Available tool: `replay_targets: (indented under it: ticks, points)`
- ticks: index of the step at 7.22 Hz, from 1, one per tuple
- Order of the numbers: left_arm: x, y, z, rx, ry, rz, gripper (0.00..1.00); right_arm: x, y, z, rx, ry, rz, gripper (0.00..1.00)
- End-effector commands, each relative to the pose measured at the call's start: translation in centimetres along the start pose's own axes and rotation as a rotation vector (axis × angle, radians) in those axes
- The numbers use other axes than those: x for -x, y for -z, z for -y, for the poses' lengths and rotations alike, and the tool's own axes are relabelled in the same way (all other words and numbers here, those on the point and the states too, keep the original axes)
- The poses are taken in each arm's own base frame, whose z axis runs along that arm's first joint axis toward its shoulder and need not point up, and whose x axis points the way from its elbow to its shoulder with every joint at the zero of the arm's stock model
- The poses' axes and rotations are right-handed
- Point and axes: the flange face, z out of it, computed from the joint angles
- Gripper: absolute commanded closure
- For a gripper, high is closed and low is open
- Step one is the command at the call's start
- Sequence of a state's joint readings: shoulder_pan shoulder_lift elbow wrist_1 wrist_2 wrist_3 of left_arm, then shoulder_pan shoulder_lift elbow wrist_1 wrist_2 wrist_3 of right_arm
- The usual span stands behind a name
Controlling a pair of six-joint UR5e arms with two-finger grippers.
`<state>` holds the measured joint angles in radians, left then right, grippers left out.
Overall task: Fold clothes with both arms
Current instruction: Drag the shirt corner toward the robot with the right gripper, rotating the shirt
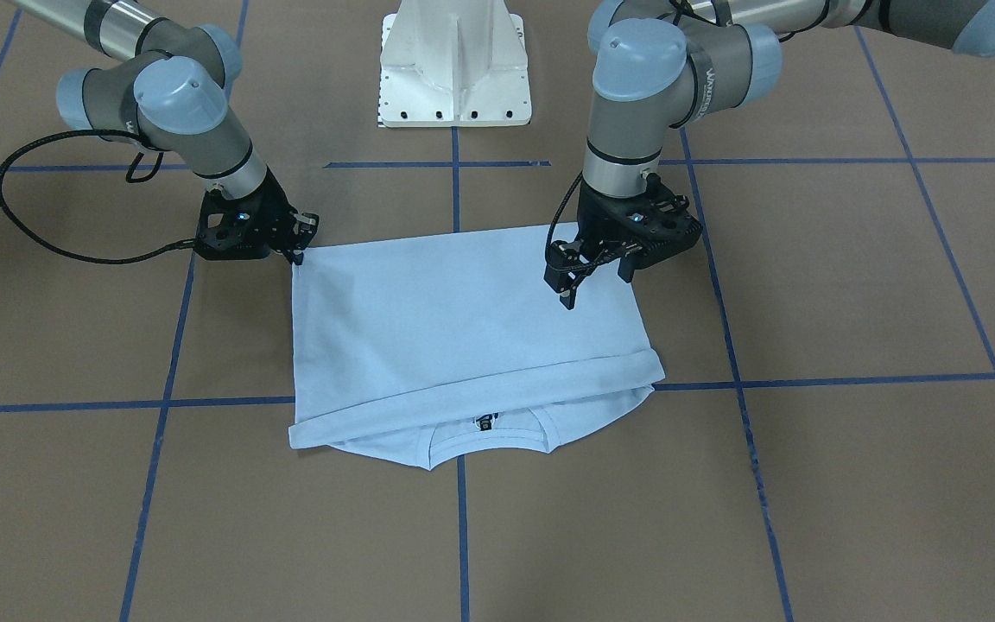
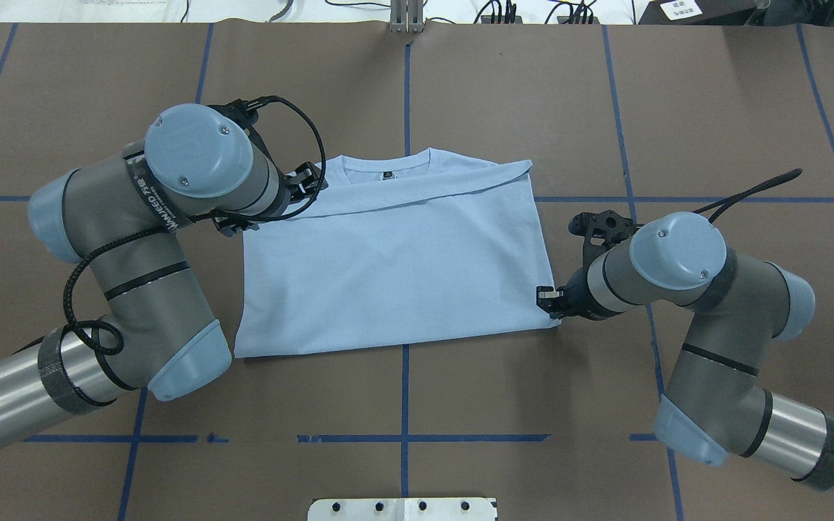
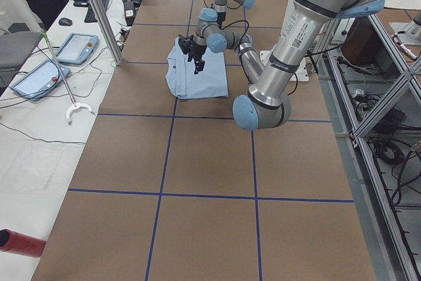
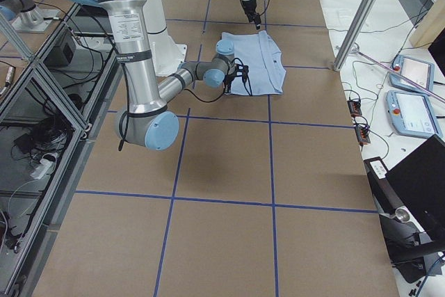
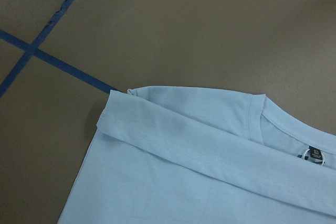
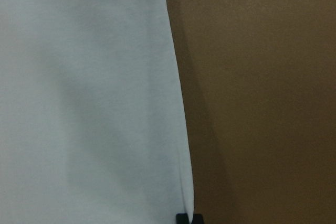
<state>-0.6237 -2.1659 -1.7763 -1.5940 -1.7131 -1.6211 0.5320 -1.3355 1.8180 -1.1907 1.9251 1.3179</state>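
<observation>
My right gripper (image 1: 297, 250) sits low at the near right corner of the shirt (image 1: 463, 320), tips touching its edge. They pinch the cloth there. My left gripper (image 1: 594, 285) hangs above the shirt's left side with its fingers spread, holding nothing. The shirt lies flat on the table (image 1: 808, 484), folded into a rectangle, with the collar (image 5: 273, 121) at the far side under a folded-over band. I judge it light, limp and layered, likely to sag and slide apart, so I would pinch corners through every layer.
</observation>
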Motion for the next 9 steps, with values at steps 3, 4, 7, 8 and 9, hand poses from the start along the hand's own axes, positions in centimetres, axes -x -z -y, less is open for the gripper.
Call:
replay_targets:
  ticks: [3,4,7,8,9]
  points:
    - [0.1,-0.6,-1.3,0.012,-0.015,0.007,0.01,-5.8,4.3,-10.6,0.119,0.081,-0.014,1.00]
    - [0.1,-0.6,-1.5,0.015,-0.017,0.006,0.01,-7.2,4.7,-13.1,0.162,0.103,-0.035,1.00]
    - [0.0,-0.7,-1.7,-0.011,-0.026,0.004,0.01,-7.4,4.5,-22.6,0.329,0.103,-0.077,1.00]
    - [0.0,-0.7,-1.8,-0.010,-0.027,0.004,0.01,-7.3,4.1,-24.5,0.357,0.112,-0.089,1.00]
    - [-0.1,-0.7,-2.1,-0.007,-0.030,0.003,0.01,-7.5,3.9,-25.2,0.370,0.120,-0.095,0.16]
